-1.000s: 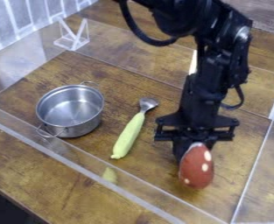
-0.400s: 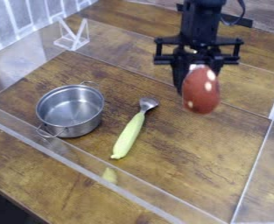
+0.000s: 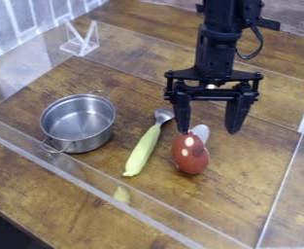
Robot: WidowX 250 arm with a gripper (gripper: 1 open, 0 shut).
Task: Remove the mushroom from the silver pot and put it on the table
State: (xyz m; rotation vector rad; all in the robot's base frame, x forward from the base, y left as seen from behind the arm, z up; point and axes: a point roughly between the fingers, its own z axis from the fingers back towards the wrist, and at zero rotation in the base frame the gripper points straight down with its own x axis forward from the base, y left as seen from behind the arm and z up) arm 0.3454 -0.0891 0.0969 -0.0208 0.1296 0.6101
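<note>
In the one camera view, what had just changed was the grip: a second earlier my black two-fingered tool (image 3: 216,117) had the glossy red-brown mushroom with the whitish stem (image 3: 190,154) between its fingers, and now its fingers stood wide apart with nothing held. The mushroom lay on the brown wood-plank desk (image 3: 252,185), just below the fingers, out of the round shiny steel pot (image 3: 79,123), so I judged the task as good as done, with only a retreat left. The long yellow-green corn-like piece (image 3: 143,152) lay just beside the mushroom, on the pot's side; I reckoned a straight lift would avoid nudging either.
</note>
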